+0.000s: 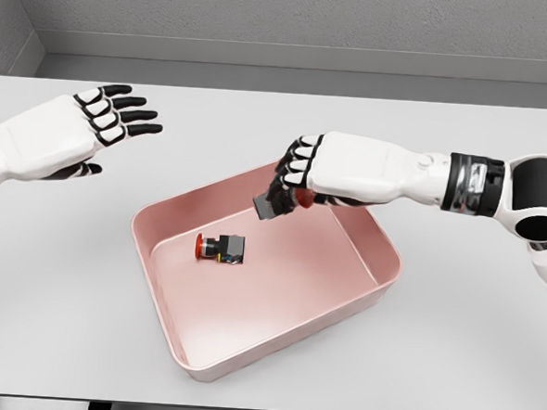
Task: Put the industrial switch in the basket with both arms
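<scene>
A pink basket [197, 371] stands in the middle of the grey table. Inside it, on the left part of the floor, lies an industrial switch [222, 248] with a black body and a red button pointing left. My right hand [290, 180] hovers over the basket's far rim, shut on a second industrial switch [272, 205], grey-bodied with a red part showing under the fingers. That switch hangs just above the inside of the basket. Far to the left, my left hand [119, 119] floats above the table with fingers spread, holding nothing.
The table [469, 347] is bare around the basket. Its front edge runs along the bottom of the picture, and a grey wall stands behind the far edge.
</scene>
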Motion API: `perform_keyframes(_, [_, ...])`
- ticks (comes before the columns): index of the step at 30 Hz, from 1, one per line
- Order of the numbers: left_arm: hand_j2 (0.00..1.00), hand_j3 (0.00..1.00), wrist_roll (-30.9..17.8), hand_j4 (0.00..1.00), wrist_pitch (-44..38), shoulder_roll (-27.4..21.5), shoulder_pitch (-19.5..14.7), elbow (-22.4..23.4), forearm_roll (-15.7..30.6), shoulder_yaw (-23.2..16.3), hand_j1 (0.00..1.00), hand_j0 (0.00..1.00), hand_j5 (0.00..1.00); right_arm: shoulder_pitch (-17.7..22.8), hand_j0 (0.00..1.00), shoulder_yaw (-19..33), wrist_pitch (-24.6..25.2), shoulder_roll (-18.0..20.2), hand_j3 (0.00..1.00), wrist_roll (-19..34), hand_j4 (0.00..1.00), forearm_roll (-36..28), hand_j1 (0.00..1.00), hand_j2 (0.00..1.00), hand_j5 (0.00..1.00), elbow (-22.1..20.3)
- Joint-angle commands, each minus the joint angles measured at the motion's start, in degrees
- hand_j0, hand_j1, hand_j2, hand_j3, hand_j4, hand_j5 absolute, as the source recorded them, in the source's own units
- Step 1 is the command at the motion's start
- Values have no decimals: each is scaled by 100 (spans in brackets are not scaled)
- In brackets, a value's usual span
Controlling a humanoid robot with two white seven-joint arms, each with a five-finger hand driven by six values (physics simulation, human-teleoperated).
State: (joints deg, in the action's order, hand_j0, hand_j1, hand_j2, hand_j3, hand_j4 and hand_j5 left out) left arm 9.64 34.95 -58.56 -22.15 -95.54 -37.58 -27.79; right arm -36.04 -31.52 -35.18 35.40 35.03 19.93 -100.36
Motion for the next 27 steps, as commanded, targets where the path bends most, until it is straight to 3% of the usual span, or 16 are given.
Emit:
perform_keyframes(1, [100, 100, -6, 100, 5, 11, 0, 44, 49, 19, 100, 100, 100, 0, 100, -3, 18, 2, 100, -3, 100, -33, 100, 100, 100, -1])
perform_keyframes(9, [100, 100, -15, 100, 5, 11, 35, 18, 57, 1, 100, 100, 100, 0, 100, 155, 18, 64, 100, -3, 100, -33, 100, 100, 100, 25])
perform_keyframes(12, [100, 100, -6, 100, 5, -7, 62, 18, 66, 19, 100, 100, 100, 97, 100, 822, 18, 178, 100, -3, 100, -288, 100, 100, 100, 183])
perform_keyframes(15, [100, 100, -6, 100, 5, -7, 62, 18, 75, 19, 100, 100, 100, 246, 100, 1148, 18, 354, 100, -3, 100, -543, 100, 100, 100, 333])
perform_keyframes(20, [100, 100, -6, 100, 5, -15, 62, 26, 66, 28, 100, 100, 100, 887, 100, 2237, 18, 433, 100, -3, 100, -596, 100, 100, 100, 685])
perform_keyframes(23, [100, 100, -15, 100, 5, -15, 62, 26, 66, 19, 100, 100, 100, 1142, 100, 2616, 18, 441, 100, -3, 100, -587, 100, 100, 100, 904])
perform_keyframes(27, [100, 100, -15, 100, 5, -15, 62, 26, 57, 19, 100, 100, 100, 1371, 100, 2668, 18, 441, 100, -3, 100, -569, 100, 100, 100, 1115])
